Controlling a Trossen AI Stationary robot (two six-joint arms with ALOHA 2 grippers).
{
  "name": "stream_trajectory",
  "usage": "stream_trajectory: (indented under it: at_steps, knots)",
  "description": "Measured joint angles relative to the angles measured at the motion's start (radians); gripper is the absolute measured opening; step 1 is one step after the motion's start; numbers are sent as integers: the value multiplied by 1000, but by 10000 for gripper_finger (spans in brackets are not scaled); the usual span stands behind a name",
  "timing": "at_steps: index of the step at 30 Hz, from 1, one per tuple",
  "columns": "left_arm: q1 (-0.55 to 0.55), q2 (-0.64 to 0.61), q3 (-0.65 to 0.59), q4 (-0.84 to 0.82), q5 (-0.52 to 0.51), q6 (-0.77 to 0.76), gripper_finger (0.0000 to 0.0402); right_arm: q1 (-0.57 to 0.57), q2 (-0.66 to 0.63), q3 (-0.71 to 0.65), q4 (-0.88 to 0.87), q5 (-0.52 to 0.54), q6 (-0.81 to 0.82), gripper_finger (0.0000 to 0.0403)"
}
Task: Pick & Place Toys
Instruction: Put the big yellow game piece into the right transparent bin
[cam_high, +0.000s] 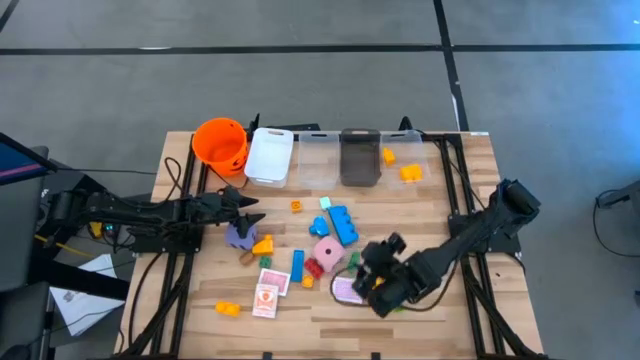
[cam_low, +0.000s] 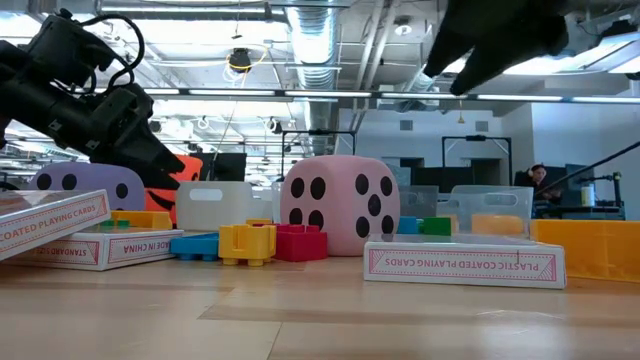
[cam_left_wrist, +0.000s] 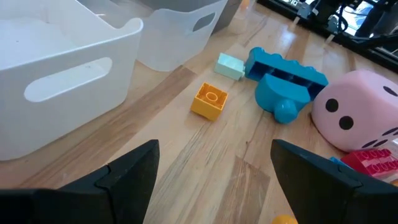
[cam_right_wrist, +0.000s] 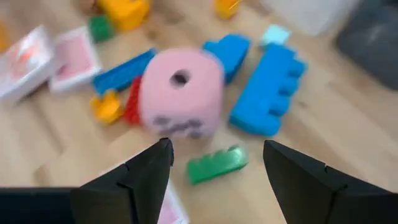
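Note:
The toys lie scattered on the wooden table: a pink die (cam_high: 327, 251), a purple die (cam_high: 240, 235), blue bricks (cam_high: 340, 222), a red brick (cam_high: 313, 268), a yellow brick (cam_high: 262, 245) and card boxes (cam_high: 270, 290). My right gripper (cam_right_wrist: 217, 177) hovers open above the table's near right part. It points slantwise down at the pink die (cam_right_wrist: 180, 93), with a green brick (cam_right_wrist: 217, 163) below its fingers. My left gripper (cam_left_wrist: 214, 180) waits open at the table's left, near the purple die, facing a small orange brick (cam_left_wrist: 209, 101).
Along the far edge stand an orange bucket (cam_high: 220, 143), a white bin (cam_high: 268, 155), a clear bin (cam_high: 318, 158), a dark bin (cam_high: 360, 157) and a clear bin holding orange bricks (cam_high: 405, 165). An orange brick (cam_high: 229, 309) lies at the near left.

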Motion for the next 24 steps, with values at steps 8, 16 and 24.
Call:
stream_trajectory:
  at_steps: [8,16,24]
  knots:
    - [0,0,0,6,2,2,301,22,7,0,73,-203,-52,250]
    - [0,0,0,30,4,87,301,4,7,0,61,-338,-55,250]
    - [0,0,0,53,3,88,301,-14,7,0,-21,-434,45,253]
